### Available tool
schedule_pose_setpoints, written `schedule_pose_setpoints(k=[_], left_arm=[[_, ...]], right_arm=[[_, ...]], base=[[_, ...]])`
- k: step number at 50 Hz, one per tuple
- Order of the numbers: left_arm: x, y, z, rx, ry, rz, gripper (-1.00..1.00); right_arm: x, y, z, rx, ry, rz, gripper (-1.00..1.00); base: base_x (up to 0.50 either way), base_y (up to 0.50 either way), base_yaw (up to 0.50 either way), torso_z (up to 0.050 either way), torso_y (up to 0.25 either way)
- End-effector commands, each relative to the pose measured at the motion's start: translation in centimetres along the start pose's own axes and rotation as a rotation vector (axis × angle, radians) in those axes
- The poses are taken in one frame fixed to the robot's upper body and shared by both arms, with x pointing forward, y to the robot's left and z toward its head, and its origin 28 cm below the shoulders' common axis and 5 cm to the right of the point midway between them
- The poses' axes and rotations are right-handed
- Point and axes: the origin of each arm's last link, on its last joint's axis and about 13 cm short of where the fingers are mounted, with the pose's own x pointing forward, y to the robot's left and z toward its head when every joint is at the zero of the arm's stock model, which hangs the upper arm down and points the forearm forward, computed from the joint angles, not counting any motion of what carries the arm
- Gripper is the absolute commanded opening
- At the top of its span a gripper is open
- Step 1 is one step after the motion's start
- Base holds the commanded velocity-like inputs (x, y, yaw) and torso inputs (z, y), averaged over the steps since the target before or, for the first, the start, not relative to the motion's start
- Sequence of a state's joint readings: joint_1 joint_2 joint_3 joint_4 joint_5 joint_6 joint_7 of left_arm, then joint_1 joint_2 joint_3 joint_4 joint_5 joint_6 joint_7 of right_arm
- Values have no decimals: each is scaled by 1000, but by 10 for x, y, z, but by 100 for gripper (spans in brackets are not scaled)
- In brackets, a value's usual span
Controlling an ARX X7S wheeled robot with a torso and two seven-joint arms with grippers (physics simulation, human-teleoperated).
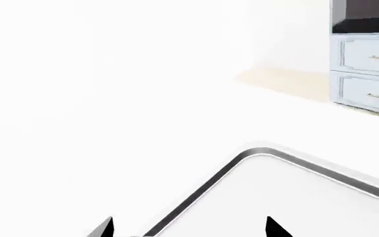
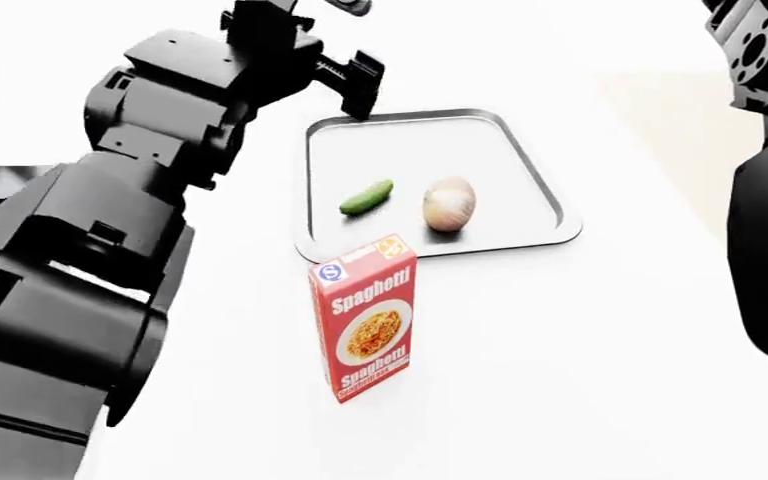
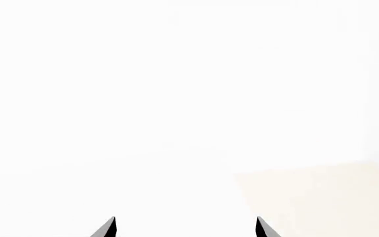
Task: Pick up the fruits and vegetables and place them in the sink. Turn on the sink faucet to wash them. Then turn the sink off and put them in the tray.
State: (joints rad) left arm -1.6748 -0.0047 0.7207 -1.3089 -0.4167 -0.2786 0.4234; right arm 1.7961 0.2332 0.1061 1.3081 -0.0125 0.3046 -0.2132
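The silver tray (image 2: 544,215) lies on the white counter. A small green cucumber (image 2: 365,197) and a tan-pink onion (image 2: 448,204) rest inside it, side by side. My left gripper (image 2: 355,95) hovers over the tray's far left corner, well back from both. In the left wrist view it (image 1: 189,232) stands open and empty, with the tray's rounded rim (image 1: 242,158) beneath it. My right gripper (image 3: 185,231) is open over bare white counter with nothing between its fingers. In the head view both arms show. The sink and the sink faucet are out of view.
A red-and-white spaghetti box (image 2: 364,318) stands upright just in front of the tray's near edge. Pale blue cabinet drawers (image 1: 367,74) and a strip of tan floor (image 1: 285,81) lie beyond the counter edge in the left wrist view.
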Motion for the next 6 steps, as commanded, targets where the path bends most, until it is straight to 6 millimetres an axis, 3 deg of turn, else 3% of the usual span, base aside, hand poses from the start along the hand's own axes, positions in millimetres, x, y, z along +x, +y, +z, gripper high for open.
schedule_pose_setpoints(k=[1, 6], left_arm=[[-18, 29, 51, 1, -301, 152, 100], [-30, 40, 74, 11, -393, 212, 100]], right_arm=[[1, 11, 13, -55, -13, 46, 100], [3, 21, 25, -104, -45, 104, 100]], base=[[0, 0, 0, 0, 0], [0, 0, 0, 0, 0]])
